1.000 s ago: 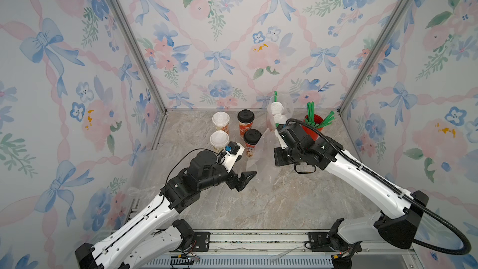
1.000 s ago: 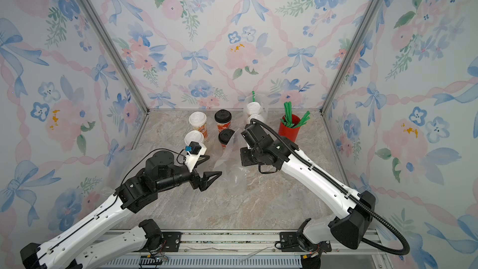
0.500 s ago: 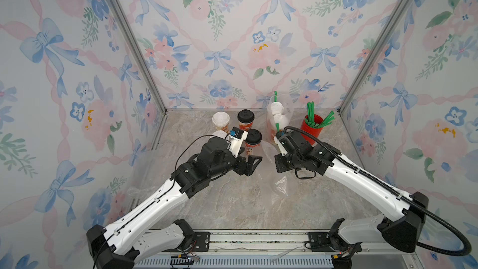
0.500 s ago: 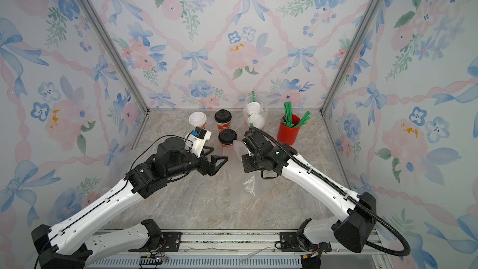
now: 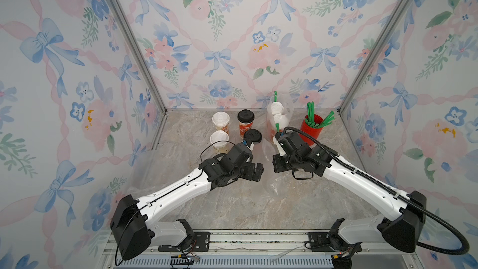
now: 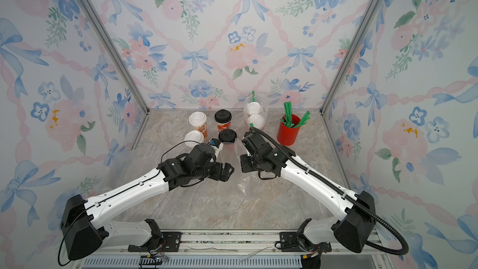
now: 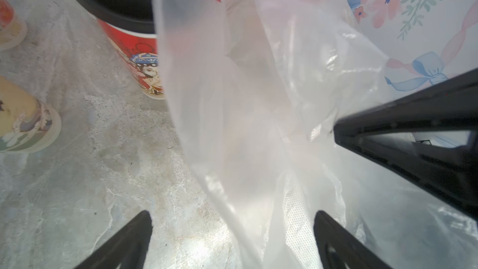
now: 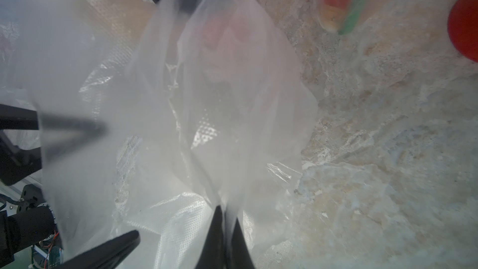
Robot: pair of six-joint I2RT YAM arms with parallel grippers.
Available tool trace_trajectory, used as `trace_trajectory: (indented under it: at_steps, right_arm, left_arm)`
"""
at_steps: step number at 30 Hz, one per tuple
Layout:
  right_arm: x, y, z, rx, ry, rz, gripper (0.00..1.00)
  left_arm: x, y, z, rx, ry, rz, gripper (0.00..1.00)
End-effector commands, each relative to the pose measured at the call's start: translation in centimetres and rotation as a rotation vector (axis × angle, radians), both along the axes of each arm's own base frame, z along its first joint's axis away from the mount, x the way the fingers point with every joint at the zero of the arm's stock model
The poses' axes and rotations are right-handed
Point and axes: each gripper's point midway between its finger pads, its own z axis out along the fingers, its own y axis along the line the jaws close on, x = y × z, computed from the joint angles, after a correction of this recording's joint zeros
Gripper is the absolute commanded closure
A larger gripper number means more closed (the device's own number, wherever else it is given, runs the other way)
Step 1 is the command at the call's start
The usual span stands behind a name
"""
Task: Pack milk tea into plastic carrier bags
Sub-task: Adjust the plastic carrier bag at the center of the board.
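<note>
Counting the lidded paper cups of milk tea gives six. Two black-lidded red-printed cups (image 5: 245, 121) and two white-lidded cream-printed cups (image 5: 220, 122) stand loose at the back of the marble bench (image 5: 232, 203). Two more white-lidded cups (image 5: 280, 120) sit inside a clear plastic carrier bag (image 5: 288, 109) just beside them, with two green straws. A plain red cup (image 5: 311, 130) holds several more green straws.

A second clear crinkly bag (image 7: 232, 125) hangs between the arms. The right fingers (image 8: 217, 234) are clenched on its film, while the left fingers (image 7: 134, 229) stand released, spread either side of it.

A faint sheen by the left wall is too dim to identify. In the left wrist view, a black-lidded cup's print shows a cartoon figure in a blue headdress; its lettering is unreadable. The hanging bag veils much of both wrist views.
</note>
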Motion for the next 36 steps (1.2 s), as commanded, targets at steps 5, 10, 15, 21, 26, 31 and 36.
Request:
trace_trajectory:
  at_steps: [5, 10, 15, 21, 26, 31, 36]
  right_arm:
    - [-0.4, 0.5, 0.5, 0.063, -0.014, -0.002, 0.94]
    - [-0.5, 0.9, 0.3, 0.098, -0.005, -0.007, 0.92]
    - [-0.6, 0.1, 0.4, 0.078, -0.003, -0.036, 0.86]
    - [-1.1, -1.3, 1.5, 0.045, 0.029, -0.090, 0.48]
    - [-2.3, -1.0, 4.3, 0.041, 0.033, -0.054, 0.34]
    - [-3.1, -0.1, 6.1, 0.020, 0.034, -0.016, 0.24]
    - [-3.1, -0.4, 4.5, -0.069, 0.080, -0.024, 0.16]
  left_arm:
    - [-0.8, -2.6, -2.1, -0.172, 0.095, -0.069, 0.13]
    - [-1.5, -4.1, -2.6, -0.258, 0.132, -0.136, 0.33]
    - [-1.1, -3.2, -3.1, -0.246, 0.130, -0.109, 0.68]
    - [-0.8, -2.7, -0.4, -0.293, 0.072, -0.108, 0.91]
    - [-0.9, -3.0, 2.3, -0.345, 0.033, -0.122, 0.98]
    - [-1.5, -4.2, 4.6, -0.387, 0.014, -0.182, 0.99]
    - [-1.5, -4.7, 4.1, -0.369, 0.023, -0.181, 1.00]
